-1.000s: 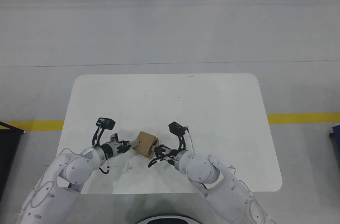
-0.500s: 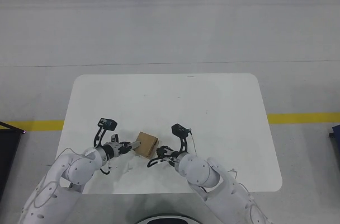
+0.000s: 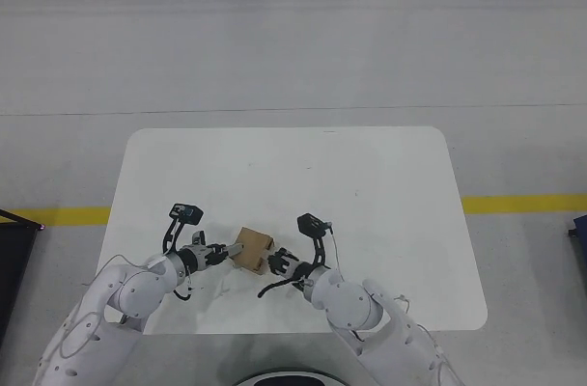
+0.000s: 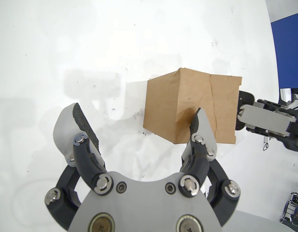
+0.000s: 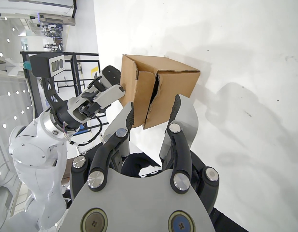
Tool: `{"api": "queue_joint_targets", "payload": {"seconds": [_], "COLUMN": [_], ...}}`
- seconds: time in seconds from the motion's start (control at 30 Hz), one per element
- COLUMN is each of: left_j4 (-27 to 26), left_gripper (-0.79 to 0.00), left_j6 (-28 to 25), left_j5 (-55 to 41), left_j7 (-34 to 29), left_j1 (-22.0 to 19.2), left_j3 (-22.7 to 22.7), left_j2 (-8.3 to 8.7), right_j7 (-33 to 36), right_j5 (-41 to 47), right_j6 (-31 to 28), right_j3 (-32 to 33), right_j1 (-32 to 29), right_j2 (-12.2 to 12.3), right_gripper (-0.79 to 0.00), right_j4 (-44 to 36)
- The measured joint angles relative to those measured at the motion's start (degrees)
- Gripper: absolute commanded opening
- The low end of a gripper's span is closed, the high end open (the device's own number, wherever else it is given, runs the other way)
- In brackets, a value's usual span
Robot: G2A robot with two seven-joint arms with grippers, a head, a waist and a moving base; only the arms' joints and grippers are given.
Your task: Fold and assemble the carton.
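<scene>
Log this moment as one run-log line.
carton: on table, end flaps gapped | left gripper: open, one fingertip against carton side | right gripper: open, straddling flap end

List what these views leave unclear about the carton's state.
Underside of the brown cardboard carton: turned to the white table, every view.
Carton's inside: right wrist view, dark behind the narrow slit between end flaps.
Flap seams: top view, too small.
Right gripper: left wrist view, partly behind the carton and cut by the picture edge.
</scene>
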Motion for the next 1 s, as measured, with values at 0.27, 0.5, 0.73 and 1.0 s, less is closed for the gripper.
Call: {"api": "queue_joint_targets", "payload": {"seconds": [0.27,0.5,0.73,1.0], "left_j4": [0.09,0.32,0.39,0.38], "left_gripper": [0.000,0.000,0.000,0.000], "left_j6": [-0.14,-0.33,-0.33,-0.26], "left_j5": [-0.02,-0.03,0.02,-0.11], "left_j7": [-0.25,-0.38,-0.30,-0.20], "left_j1": [-0.08,-0.30,-0.45,-0.24], "left_j3": [-0.02,0.14,0.26,-0.06], "left_j2": [-0.03,-0.08,-0.14,-0.14], "right_j7": [1.31,0.96,3.17,4.97], "right_j5": [0.39,1.09,1.10,1.92], "right_j6": [3.43,3.55,4.55,5.16], "right_j3": [-2.00,-0.52,0.00,-0.66], "right_j1": [3.68,2.44,2.63,5.10], "right_j2": [-0.85,-0.69,-0.54,-0.92], "right_gripper": [-0.489,-0.502,-0.477,-0.474], "right_j4": [2.81,2.74,3.06,4.68]}}
